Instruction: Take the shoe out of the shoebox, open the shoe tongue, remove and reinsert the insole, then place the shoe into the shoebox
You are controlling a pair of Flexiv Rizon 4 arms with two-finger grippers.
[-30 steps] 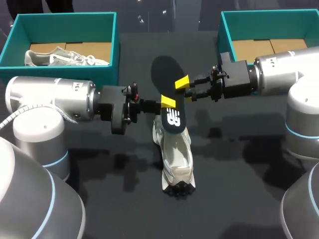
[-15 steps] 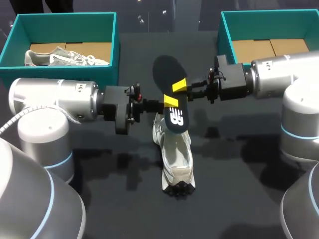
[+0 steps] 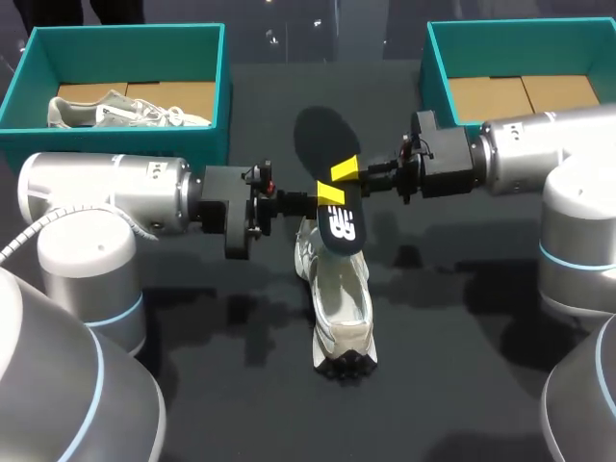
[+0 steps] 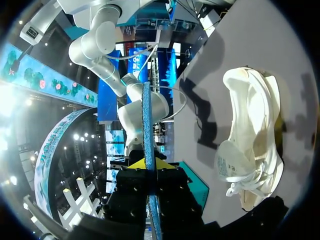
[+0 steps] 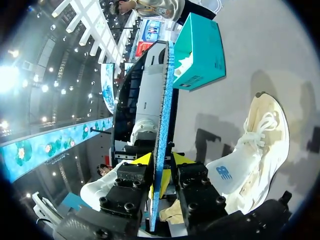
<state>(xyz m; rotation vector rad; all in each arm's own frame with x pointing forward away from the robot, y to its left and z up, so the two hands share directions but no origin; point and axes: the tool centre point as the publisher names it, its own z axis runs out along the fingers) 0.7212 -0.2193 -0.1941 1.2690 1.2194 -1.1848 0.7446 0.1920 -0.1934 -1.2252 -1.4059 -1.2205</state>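
Presently the black insole (image 3: 320, 140) hangs over the front of the white shoe (image 3: 342, 303), whose toe points to 12 o'clock, with the left gripper (image 3: 328, 195) from 9 o'clock clamped on it and the right gripper (image 3: 346, 171) from 3 o'clock closing on it.

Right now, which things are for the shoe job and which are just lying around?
For the job: insole, white shoe, left gripper, right gripper, empty shoebox.
Just lying about: other shoebox, second shoe inside it.
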